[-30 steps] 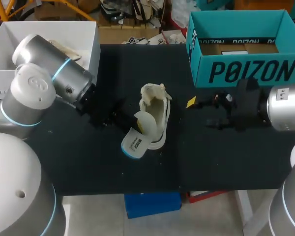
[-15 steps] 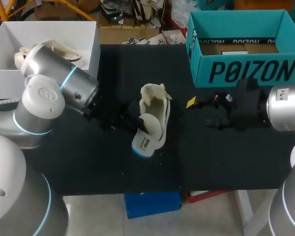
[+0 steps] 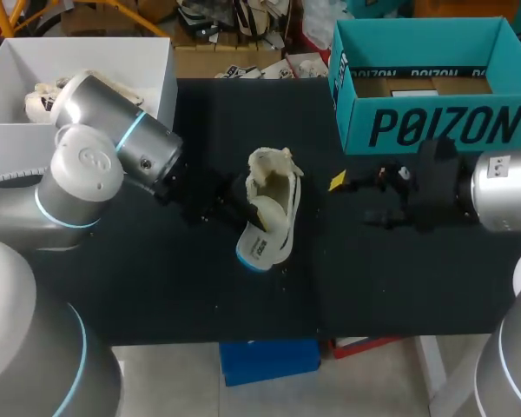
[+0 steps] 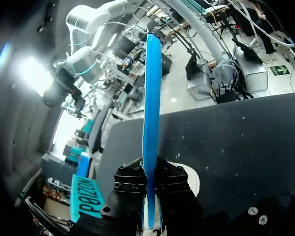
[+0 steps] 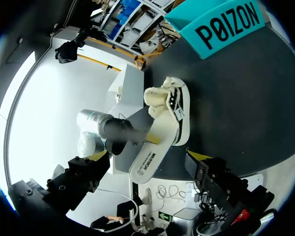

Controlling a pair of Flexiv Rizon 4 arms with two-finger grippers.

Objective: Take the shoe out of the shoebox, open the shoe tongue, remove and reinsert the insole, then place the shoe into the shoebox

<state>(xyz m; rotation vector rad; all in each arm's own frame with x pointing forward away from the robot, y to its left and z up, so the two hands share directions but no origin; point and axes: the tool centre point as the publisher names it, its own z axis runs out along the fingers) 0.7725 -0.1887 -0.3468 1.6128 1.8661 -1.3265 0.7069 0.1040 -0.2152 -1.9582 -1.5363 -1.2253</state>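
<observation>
A cream shoe (image 3: 276,195) lies on the black table (image 3: 156,287), its tongue end toward the far side. My left gripper (image 3: 248,208) is shut on the white insole (image 3: 260,243) with a blue underside, holding it over the shoe's heel opening. In the left wrist view the insole (image 4: 151,113) shows edge-on, clamped between the fingers (image 4: 130,189). My right gripper (image 3: 354,200) stands open to the right of the shoe, holding nothing. From the right wrist, the shoe (image 5: 173,105) and insole (image 5: 148,155) lie ahead of the open gripper (image 5: 147,164). The teal shoebox (image 3: 434,130) stands at the back right.
A white box (image 3: 161,61) at the back left holds another pale shoe (image 3: 42,92), partly hidden by my left arm. The teal shoebox (image 5: 226,22) has brown cardboard inside. The table's front edge runs near the shoe's heel.
My left arm has swung right, carrying the insole from beside the shoe's heel to over the shoe and tilting it more in line with the shoe. The right arm has not moved.
</observation>
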